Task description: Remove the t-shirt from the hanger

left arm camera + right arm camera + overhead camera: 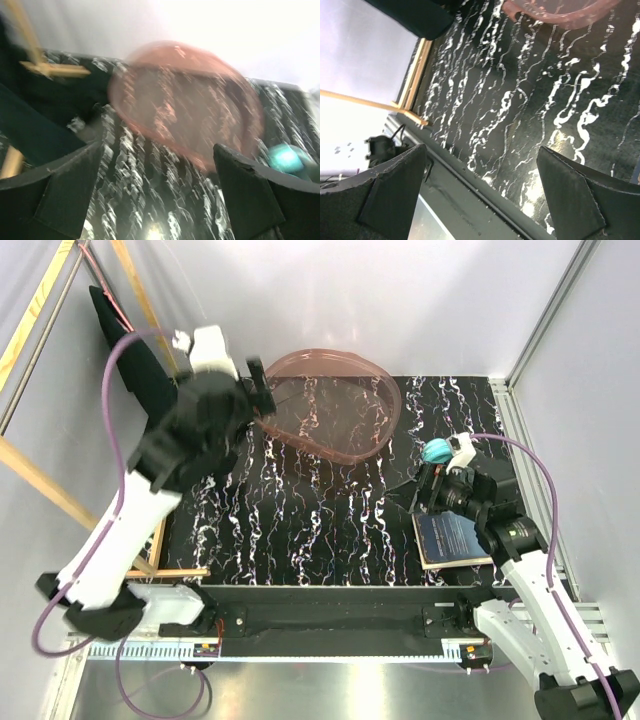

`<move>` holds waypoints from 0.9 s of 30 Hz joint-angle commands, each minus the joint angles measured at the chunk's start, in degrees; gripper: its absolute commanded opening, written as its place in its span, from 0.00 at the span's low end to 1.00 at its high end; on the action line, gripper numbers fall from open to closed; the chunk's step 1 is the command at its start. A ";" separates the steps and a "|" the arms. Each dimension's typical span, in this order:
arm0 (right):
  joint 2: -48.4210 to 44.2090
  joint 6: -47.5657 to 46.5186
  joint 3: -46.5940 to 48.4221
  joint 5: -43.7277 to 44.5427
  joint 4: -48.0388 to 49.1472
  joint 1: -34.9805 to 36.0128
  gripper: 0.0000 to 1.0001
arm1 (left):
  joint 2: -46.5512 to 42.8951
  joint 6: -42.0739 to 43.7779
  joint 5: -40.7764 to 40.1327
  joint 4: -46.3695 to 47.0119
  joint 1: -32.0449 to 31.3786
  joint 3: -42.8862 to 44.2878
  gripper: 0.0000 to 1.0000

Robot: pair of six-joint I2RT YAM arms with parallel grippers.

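Black marbled tabletop (330, 520) showed a broad bare stretch between the near edge and a pink translucent tub (330, 354) at the back. At the back-left corner a dark t-shirt (135, 360) hung on the hanger (112, 302). Only a thin pink line of the hanger's wire showed, above the cloth. Both sat inside a wooden frame (40, 485) whose bars ran along the table's left edge, close to the white wall.

The left gripper (157, 147) was raised off the table, just right of the shirt. From above, its dark fingers overlapped the tub's left rim, and whether they touched it could not be told. Its own camera, blurred, showed the fingers spread wide with nothing between them. The tub lay ahead and the dark cloth off to the left.

The right gripper (481, 150) was held high near the table's right edge, well apart from the shirt, its fingers likewise spread and holding nothing. Bare marble lay beyond them, reaching toward the frame's foot. A teal object (436, 451) lay on the table just behind that gripper, and a dark blue book (452, 538) lay beneath the arm near the table's front-right corner.
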 commanded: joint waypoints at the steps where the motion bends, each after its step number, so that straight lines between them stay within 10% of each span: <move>1: -1.89 -0.43 3.86 -2.24 -0.92 -0.26 1.00 | 5.93 8.08 -5.62 -7.93 6.54 16.08 0.96; 11: -2.51 -1.31 5.45 -2.68 -3.47 -0.09 1.00 | 9.37 8.97 2.63 -7.95 25.26 21.22 0.85; 27: -0.40 0.00 7.47 -8.37 -6.19 -0.17 1.00 | 17.72 7.38 2.90 -8.82 33.18 20.51 0.77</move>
